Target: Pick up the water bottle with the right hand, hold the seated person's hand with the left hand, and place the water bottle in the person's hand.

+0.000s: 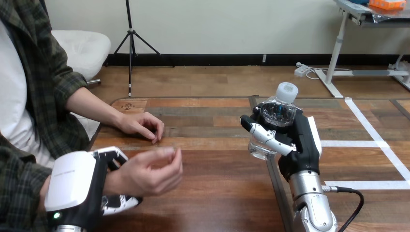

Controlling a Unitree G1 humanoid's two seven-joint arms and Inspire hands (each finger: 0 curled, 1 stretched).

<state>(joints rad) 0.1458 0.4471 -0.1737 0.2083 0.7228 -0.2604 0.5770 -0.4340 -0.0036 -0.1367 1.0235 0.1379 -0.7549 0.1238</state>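
Two hands of mine, and both are closed on something. My right hand [300,140] grips the water bottle [279,112], fingers and thumb wrapped across its clear body, with the white cap [287,90] above them. The bottle is at the middle of the table [212,193], and I cannot tell whether its base touches the wood. My left hand [77,179] is at the near left corner, curled round the person's wrist [116,180], with the fingers over it and the thumb under it. Beyond my grip, the person's held hand [152,169] hangs over the table with loosely bent fingers, well apart from the bottle. The person's other hand [142,126] rests on the wood toward the far left corner.
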